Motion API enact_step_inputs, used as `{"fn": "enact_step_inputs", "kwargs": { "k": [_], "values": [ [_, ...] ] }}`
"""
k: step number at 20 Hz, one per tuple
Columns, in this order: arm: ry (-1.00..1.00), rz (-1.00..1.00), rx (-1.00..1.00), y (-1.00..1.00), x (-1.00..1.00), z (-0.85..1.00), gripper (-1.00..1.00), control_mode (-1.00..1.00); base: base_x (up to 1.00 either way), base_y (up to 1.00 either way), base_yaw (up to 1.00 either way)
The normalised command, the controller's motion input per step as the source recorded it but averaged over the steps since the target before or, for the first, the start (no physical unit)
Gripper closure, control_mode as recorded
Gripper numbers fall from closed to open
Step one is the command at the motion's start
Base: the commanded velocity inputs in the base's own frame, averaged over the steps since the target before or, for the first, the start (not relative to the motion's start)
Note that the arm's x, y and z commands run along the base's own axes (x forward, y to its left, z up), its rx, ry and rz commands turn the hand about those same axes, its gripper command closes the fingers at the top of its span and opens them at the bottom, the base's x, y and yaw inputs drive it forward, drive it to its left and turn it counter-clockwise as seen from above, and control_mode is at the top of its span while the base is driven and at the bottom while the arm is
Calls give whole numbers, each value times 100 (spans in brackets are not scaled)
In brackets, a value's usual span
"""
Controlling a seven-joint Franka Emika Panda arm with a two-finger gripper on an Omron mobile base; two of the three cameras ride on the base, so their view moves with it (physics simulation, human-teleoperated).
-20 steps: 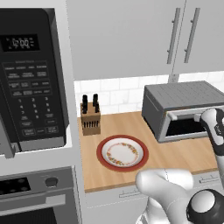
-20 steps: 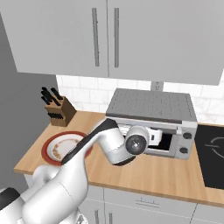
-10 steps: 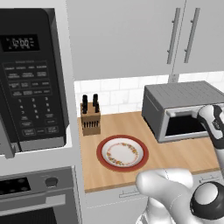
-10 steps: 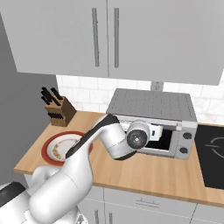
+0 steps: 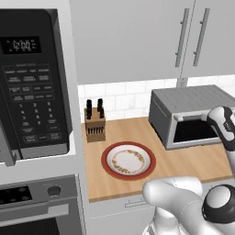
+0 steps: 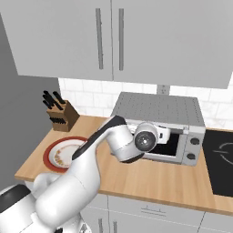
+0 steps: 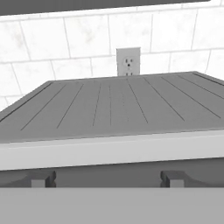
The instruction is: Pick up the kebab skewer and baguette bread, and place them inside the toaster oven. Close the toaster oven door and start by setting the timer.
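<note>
Now your gripper (image 7: 105, 179) hangs wide open and empty at the boxy gray ribbed toaster oven (image 6: 160, 119), centre-right of the right base frame. Its dark glass door is shut; closing off-centre could slip past the handle.

Gripper (image 7: 107, 179) opened wider, moved slightly up and in toward toaster oven (image 6: 159, 111) front.
</note>
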Motion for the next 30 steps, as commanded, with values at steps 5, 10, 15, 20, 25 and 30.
{"fn": "enact_step_inputs", "kwargs": {
  "k": [5, 10, 15, 20, 25, 30],
  "values": [
    [0, 0, 0, 0, 20, -11, -100, -100, 0, 0, 0],
    [2, 0, 0, -17, -26, 0, -100, -100, 0, 0, 0],
    [0, 0, 0, -58, -59, -1, -100, -100, 0, 0, 0],
    [-1, 0, 0, -65, -38, -16, -100, -100, 0, 0, 0],
    [-3, 0, 0, -51, -1, -21, -100, -100, 0, 0, 0],
    [-2, 0, 0, -20, 2, -12, -100, -100, 0, 0, 0]
  ]
}}
